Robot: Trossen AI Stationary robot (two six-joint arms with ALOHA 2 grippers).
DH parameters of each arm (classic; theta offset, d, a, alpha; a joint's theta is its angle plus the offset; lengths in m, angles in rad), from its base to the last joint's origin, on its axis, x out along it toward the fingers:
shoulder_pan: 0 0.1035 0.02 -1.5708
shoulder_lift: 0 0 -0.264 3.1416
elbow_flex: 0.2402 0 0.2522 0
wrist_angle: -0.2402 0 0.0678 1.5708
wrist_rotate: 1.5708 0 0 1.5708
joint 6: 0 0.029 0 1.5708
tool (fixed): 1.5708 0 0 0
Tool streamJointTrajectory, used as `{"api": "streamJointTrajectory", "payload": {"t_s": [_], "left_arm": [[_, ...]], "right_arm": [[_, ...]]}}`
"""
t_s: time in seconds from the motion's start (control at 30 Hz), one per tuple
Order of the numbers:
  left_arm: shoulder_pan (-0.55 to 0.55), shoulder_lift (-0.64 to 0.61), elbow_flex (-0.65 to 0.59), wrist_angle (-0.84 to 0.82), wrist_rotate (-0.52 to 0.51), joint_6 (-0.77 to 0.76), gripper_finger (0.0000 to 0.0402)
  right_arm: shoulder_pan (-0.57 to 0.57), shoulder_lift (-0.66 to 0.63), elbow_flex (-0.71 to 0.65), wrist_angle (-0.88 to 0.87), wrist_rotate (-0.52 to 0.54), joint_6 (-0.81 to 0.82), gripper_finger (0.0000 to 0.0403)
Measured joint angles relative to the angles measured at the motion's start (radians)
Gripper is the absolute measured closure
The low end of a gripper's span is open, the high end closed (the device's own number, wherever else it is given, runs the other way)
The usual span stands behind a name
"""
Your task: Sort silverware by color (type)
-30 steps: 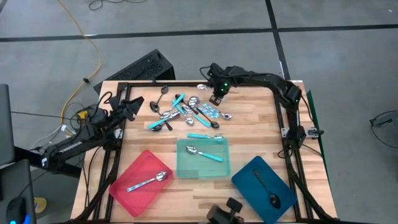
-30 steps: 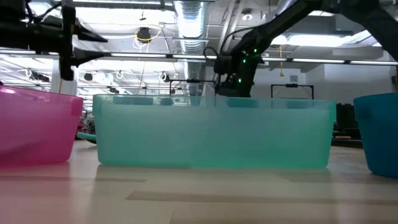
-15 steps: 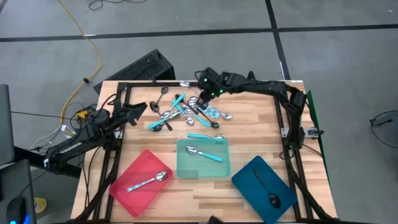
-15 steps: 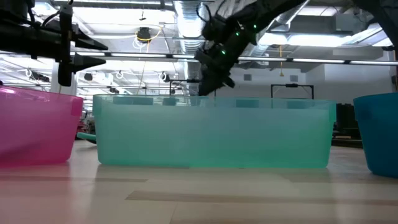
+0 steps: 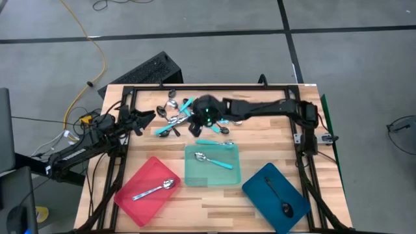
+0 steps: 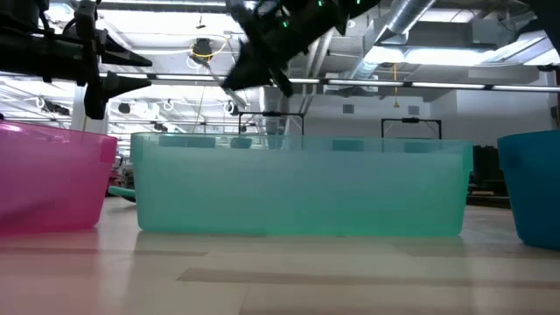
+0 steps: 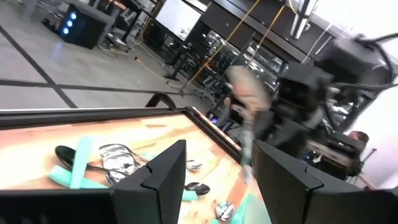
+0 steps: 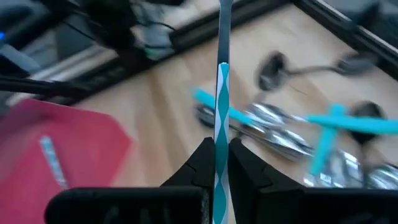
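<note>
My right gripper [image 5: 195, 125] hangs above the left part of the spoon pile [image 5: 174, 117], shut on a spoon with a turquoise-and-white striped handle [image 8: 221, 93]. The pile lies at the table's far middle: shiny, turquoise-handled and dark spoons. My left gripper [image 5: 146, 117] waits open at the table's left edge, level, with nothing between its fingers [image 7: 165, 177]. One turquoise-handled spoon [image 5: 214, 142] lies flat just beyond the teal tray [image 5: 231, 175]. My right gripper pinches the spoon's striped handle [image 8: 219, 134] between its two fingers. The handle runs along the fingers and sticks out past their tips. The fingers slant down from the table's right side. The spoon is lifted clear of the pile and the table.
A red tray [image 5: 133, 198] at the near left holds a striped-handled spoon [image 5: 155, 190]. The teal tray holds a turquoise-handled spoon [image 5: 214, 160]. A blue tray [image 5: 260, 188] at the near right holds a dark spoon [image 5: 279, 198]. A black frame [image 5: 195, 87] borders the table.
My right gripper has swung from the far right side of the pile toward the table's left and risen, tipping from steeply down to a shallower slant, still shut on the striped-handled spoon, which is now lifted clear. My left gripper has turned slightly in place.
</note>
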Motion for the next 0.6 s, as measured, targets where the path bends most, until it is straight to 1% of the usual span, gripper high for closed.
{"api": "streamJointTrajectory", "payload": {"t_s": [0.17,0.23,0.4,0.6], "left_arm": [[0.0,0.0,0.0,0.0,0.01,-0.003,0.0235],[0.0,0.0,0.0,0.0,0.009,0.002,0.0235],[0.0,0.0,0.0,-0.007,0.001,-0.004,0.0235],[0.0,0.001,0.0,-0.041,-0.017,-0.026,0.0235]], "right_arm": [[0.091,0.0,0.0,0.062,0.161,0.032,0.0355],[0.116,0.0,0.0,0.106,0.194,0.025,0.0355],[0.187,0.0,0.0,0.262,0.189,-0.104,0.0355],[0.271,0.0,0.0,0.433,0.18,-0.204,0.0355]]}}
